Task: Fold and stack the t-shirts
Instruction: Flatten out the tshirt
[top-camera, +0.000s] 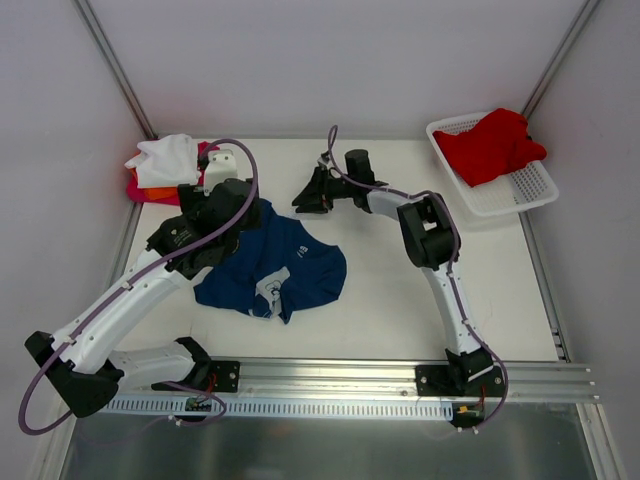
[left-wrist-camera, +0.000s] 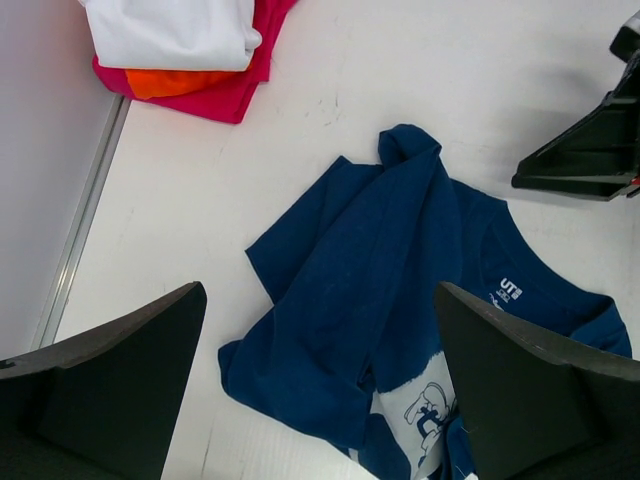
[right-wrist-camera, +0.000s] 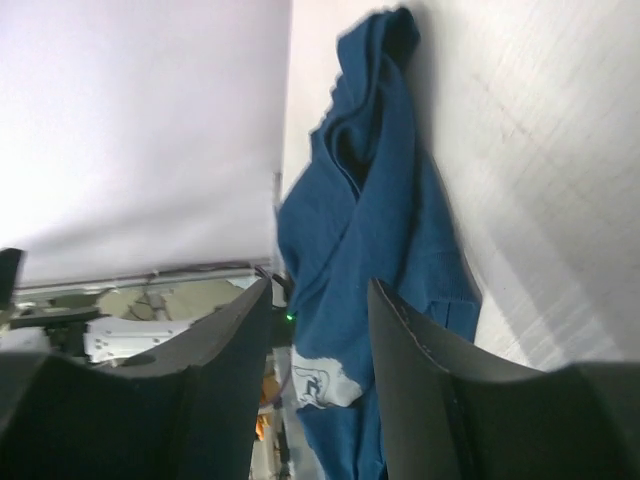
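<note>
- White and smooth, the bench (top-camera: 400, 300) carries everything you work with.
- The navy t-shirt (top-camera: 275, 265) lies crumpled mid-bench, its soft cloth bunched and its white print showing. It is likely your next one to flatten.
- A rigid lattice basket (top-camera: 530, 190) at the far right holds the heaped red t-shirt (top-camera: 490, 145).
- In the far left corner, the white t-shirt (left-wrist-camera: 170, 30) sits folded on the orange t-shirt (left-wrist-camera: 170, 82) and the magenta t-shirt (left-wrist-camera: 225, 95). This is your stack.
- Your left fingers (left-wrist-camera: 120, 380) are spread wide above the navy cloth and grip nothing. Your right fingers (right-wrist-camera: 420, 390) are also apart and empty, near its far edge.

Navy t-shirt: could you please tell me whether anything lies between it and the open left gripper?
Nothing visible does. The left gripper hangs open directly over the navy t-shirt, and only bare table separates that shirt from the folded stack in the far-left corner.
</note>
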